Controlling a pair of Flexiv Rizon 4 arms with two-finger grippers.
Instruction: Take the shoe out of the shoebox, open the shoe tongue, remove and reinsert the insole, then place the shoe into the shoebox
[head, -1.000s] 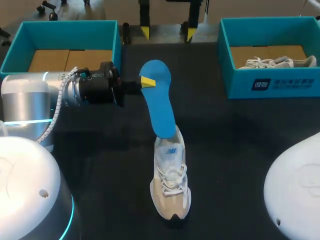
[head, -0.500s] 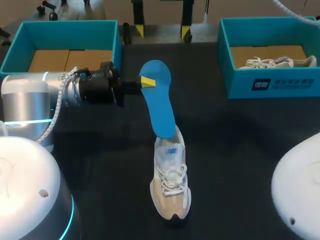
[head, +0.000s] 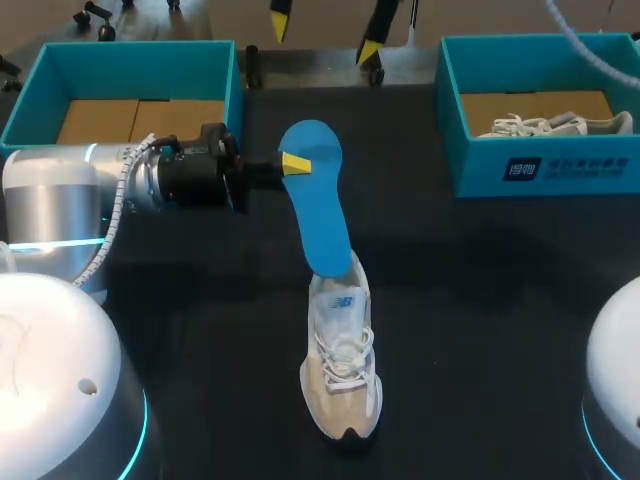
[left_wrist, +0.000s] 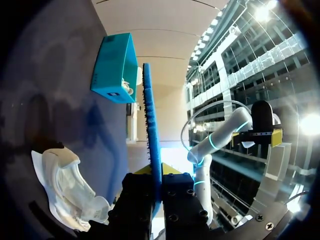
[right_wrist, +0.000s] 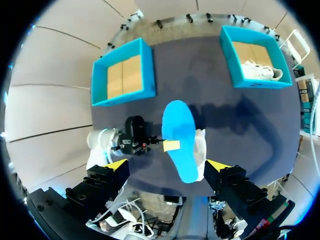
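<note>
Dark print (head: 565, 167), a small square emblem with two short lines of characters beside it, stands on the front wall of the teal shoebox (head: 480, 172) on the right in the head view. The characters are too small to make out. In both wrist views the same marking shows only as a dark patch on that wall, which cannot be read. A small dark logo (head: 343, 300) sits on the tongue (head: 328, 300) of the white and beige shoe (head: 341, 385), its letters too small to tell.
</note>
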